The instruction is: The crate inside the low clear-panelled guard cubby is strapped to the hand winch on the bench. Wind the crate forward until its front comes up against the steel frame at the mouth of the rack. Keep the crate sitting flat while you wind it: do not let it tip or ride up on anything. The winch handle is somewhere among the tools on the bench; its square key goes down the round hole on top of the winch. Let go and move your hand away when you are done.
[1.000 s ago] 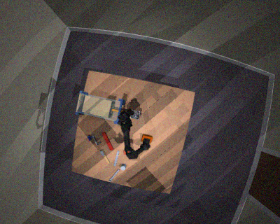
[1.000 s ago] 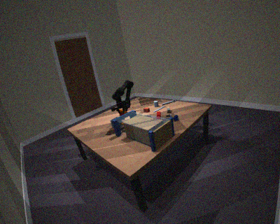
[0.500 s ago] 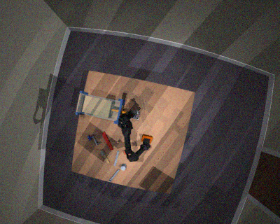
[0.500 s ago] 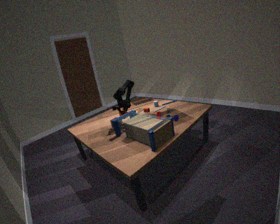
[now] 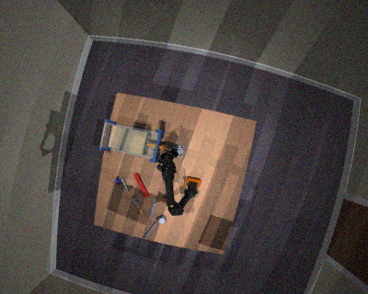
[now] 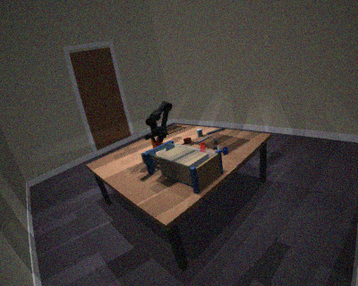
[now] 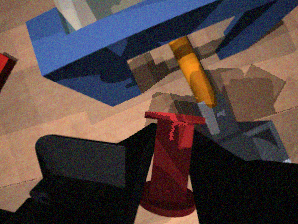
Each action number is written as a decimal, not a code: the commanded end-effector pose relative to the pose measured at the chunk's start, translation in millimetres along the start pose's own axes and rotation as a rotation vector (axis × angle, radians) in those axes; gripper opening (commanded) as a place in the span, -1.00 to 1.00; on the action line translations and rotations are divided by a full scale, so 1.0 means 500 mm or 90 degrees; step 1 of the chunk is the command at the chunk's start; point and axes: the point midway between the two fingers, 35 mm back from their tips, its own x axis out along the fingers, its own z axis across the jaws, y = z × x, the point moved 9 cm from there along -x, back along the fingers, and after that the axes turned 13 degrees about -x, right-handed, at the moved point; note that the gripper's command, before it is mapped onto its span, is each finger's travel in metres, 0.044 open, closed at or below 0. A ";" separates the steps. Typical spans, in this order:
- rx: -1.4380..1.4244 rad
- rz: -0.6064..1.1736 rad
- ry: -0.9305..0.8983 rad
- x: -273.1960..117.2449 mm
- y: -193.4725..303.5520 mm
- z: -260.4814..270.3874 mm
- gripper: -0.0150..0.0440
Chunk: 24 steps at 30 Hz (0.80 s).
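The pale crate [image 5: 136,141] shows through the clear panels of the cubby, behind its blue mouth frame [image 5: 156,147] [image 6: 151,163] [image 7: 100,45]. From above it looks flat, with a gap between its front and the frame. An orange strap [image 5: 152,144] [image 7: 192,72] runs out under the frame to the grey winch [image 7: 250,142] at the right of the wrist view. My gripper [image 7: 170,130] is shut on the red flanged handle knob [image 7: 172,162], just outside the frame and beside the winch. The rest of the handle and its key are hidden, so I cannot tell how the key sits.
On the bench [image 5: 218,142] [image 6: 123,174] lie a red bar [image 5: 141,185], a blue-ended tool [image 5: 118,180], thin grey tools and a white-headed mallet [image 5: 162,220], on the side of the arm away from its orange base [image 5: 193,181]. The blue frame stands close to my gripper.
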 end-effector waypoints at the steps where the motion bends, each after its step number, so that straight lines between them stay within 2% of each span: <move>1: 0.009 0.015 -0.006 -0.002 0.024 0.008 -0.49; 24: 0.010 0.017 -0.006 -0.036 0.092 0.015 -0.49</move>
